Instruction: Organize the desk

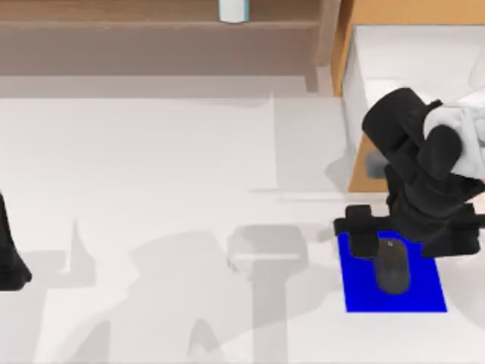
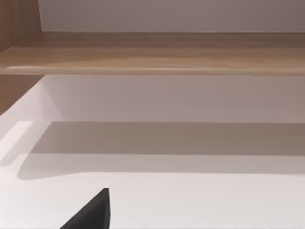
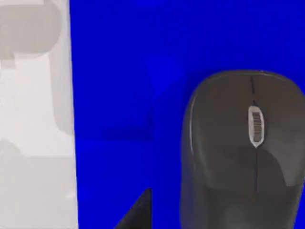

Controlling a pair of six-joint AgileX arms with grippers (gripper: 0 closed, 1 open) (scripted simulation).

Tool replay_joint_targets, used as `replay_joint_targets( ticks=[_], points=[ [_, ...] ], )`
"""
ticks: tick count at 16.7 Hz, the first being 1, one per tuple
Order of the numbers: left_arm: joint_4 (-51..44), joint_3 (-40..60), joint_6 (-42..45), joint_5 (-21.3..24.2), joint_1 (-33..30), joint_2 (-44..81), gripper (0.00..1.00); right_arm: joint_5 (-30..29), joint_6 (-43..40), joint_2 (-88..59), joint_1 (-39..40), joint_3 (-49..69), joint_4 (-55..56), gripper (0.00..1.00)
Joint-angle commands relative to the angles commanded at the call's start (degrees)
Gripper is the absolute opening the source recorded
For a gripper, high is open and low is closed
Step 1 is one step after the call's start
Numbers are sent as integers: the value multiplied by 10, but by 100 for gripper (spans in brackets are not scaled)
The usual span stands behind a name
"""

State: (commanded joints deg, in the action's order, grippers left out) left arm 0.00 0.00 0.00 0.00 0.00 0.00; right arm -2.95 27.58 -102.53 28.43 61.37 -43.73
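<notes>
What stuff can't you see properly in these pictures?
- Right gripper, top view: the arm's own body covers it, so whether the fingers are open stays unclear.
- Mouse on the blue mat: its far end sits under that gripper.
- White object on the wooden shelf: cut off by the picture's top edge.
- Left arm: cut off at the left edge of the desk.

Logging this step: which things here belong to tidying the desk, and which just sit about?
Job: desk; mouse lying on the blue mat; right hand above it.
About: white cup on the shelf; left arm parked at the left edge.
</notes>
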Motion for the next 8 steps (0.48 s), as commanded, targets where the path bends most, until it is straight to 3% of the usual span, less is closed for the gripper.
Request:
replay_joint_targets(
  ticks=[8],
  points=[
    [0, 0, 0, 0, 0, 0, 100, 0, 0, 0, 0, 0, 0, 100]
  ],
)
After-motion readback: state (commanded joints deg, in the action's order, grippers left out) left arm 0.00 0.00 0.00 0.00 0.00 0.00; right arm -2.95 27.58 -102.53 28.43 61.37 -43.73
